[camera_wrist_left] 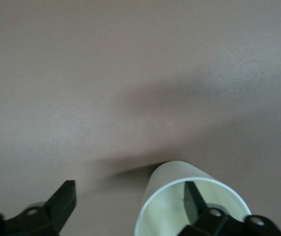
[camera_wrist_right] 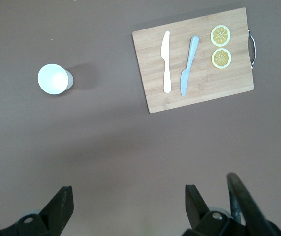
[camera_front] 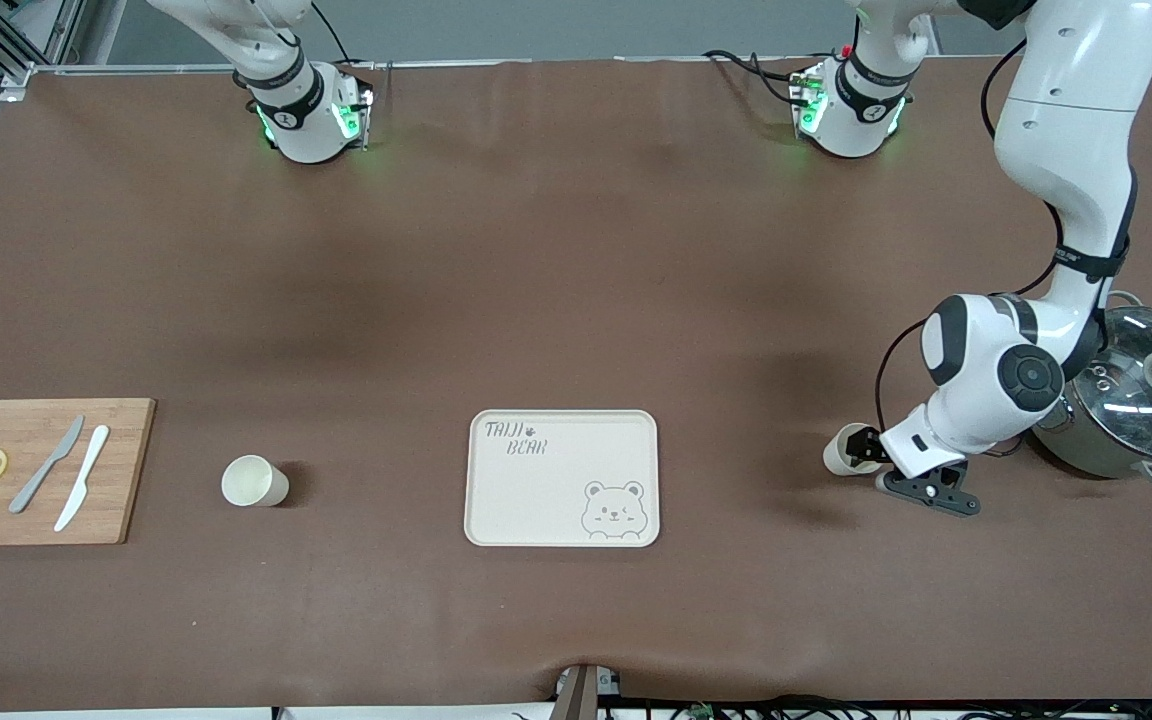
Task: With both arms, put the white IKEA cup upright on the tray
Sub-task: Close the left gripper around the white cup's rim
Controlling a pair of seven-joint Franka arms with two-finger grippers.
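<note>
A white cup stands upright toward the left arm's end of the table, beside the tray. My left gripper is low at its mouth and open. In the left wrist view my left gripper has one finger inside the cup and the other outside it. A second white cup stands upright between the tray and the wooden board. The cream tray holds nothing. My right gripper is open and empty, high over the table, and out of the front view.
A steel pot with a glass lid stands close beside the left arm's wrist. A wooden cutting board with two knives and two lemon slices lies at the right arm's end. The right wrist view shows the board and the second cup.
</note>
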